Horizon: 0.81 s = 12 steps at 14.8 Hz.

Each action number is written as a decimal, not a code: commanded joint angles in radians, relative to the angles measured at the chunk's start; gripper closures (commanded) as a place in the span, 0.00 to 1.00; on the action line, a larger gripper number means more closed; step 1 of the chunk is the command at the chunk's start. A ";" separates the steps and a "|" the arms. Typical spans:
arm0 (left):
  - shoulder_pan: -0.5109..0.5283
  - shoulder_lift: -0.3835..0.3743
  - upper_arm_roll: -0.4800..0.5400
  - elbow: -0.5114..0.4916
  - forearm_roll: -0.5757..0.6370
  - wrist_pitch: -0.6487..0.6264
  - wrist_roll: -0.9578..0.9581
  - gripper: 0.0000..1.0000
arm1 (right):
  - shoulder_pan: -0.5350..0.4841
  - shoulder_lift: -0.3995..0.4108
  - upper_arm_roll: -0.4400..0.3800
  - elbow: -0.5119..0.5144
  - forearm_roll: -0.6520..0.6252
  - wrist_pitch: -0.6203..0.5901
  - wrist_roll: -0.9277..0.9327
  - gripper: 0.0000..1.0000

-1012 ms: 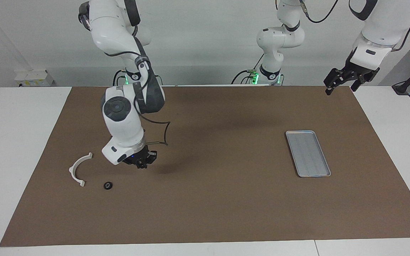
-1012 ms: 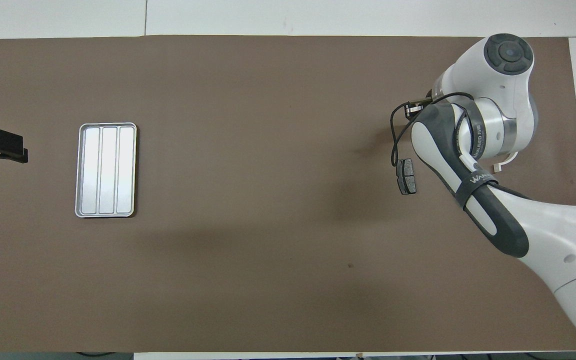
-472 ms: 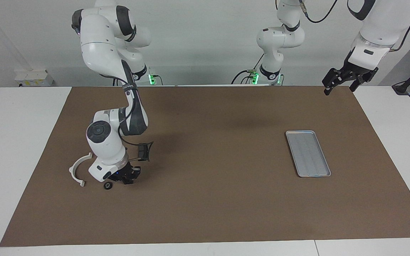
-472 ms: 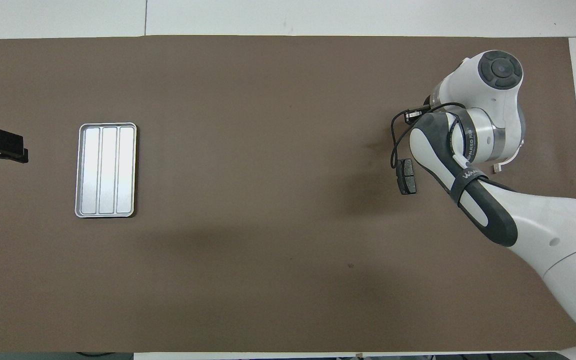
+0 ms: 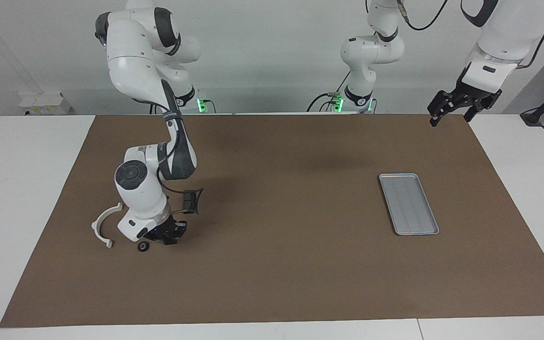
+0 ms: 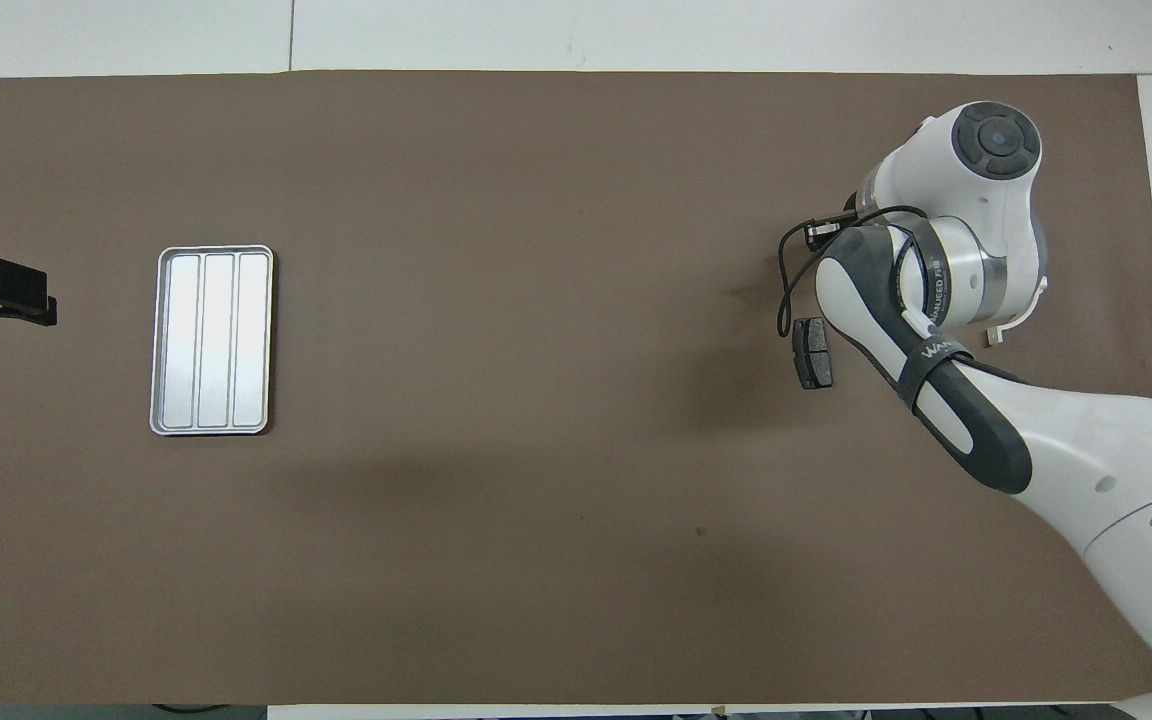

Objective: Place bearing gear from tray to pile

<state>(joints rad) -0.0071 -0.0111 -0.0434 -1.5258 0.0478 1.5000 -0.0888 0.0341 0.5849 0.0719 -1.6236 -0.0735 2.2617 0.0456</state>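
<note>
The silver tray [image 5: 409, 204] lies empty toward the left arm's end of the mat, and shows in the overhead view [image 6: 211, 340] too. The pile is at the right arm's end: a white arc bracket [image 5: 104, 225], a dark brake pad [image 5: 189, 202] and a small black ring, the bearing gear [image 5: 143, 247]. My right gripper [image 5: 170, 235] is low over the mat, just beside the black ring. In the overhead view the right arm hides the gripper and the ring; the brake pad [image 6: 814, 353] and a tip of the bracket [image 6: 994, 333] show. My left gripper [image 5: 456, 107] waits open, raised over the mat's corner.
A brown mat [image 5: 281, 264] covers the white table. A third arm's base [image 5: 359, 94] stands at the robots' edge. A black cable loops from the right wrist [image 5: 215, 182] above the brake pad.
Over the last second my right gripper came down and moved toward the bracket and the black ring; in the last half second it has held still. The left arm has barely moved.
</note>
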 commanded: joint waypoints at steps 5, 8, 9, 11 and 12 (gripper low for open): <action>-0.001 -0.033 0.002 -0.054 -0.013 0.049 0.014 0.00 | -0.006 -0.042 0.011 -0.009 -0.005 -0.004 0.020 0.00; -0.001 -0.033 0.002 -0.054 -0.013 0.046 0.012 0.00 | -0.016 -0.045 0.011 -0.010 -0.005 -0.004 0.019 0.00; -0.002 -0.033 0.002 -0.054 -0.013 0.045 0.012 0.00 | -0.017 -0.048 0.011 -0.009 -0.005 -0.002 0.017 0.00; -0.010 -0.035 0.002 -0.056 -0.013 0.043 0.012 0.00 | -0.022 -0.068 0.009 -0.009 -0.005 -0.005 0.013 0.00; -0.010 -0.035 0.002 -0.056 -0.013 0.045 0.012 0.00 | -0.028 -0.077 0.009 -0.010 -0.005 -0.008 0.011 0.00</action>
<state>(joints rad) -0.0089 -0.0111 -0.0456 -1.5374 0.0474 1.5187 -0.0882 0.0289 0.5403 0.0688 -1.6198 -0.0735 2.2609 0.0500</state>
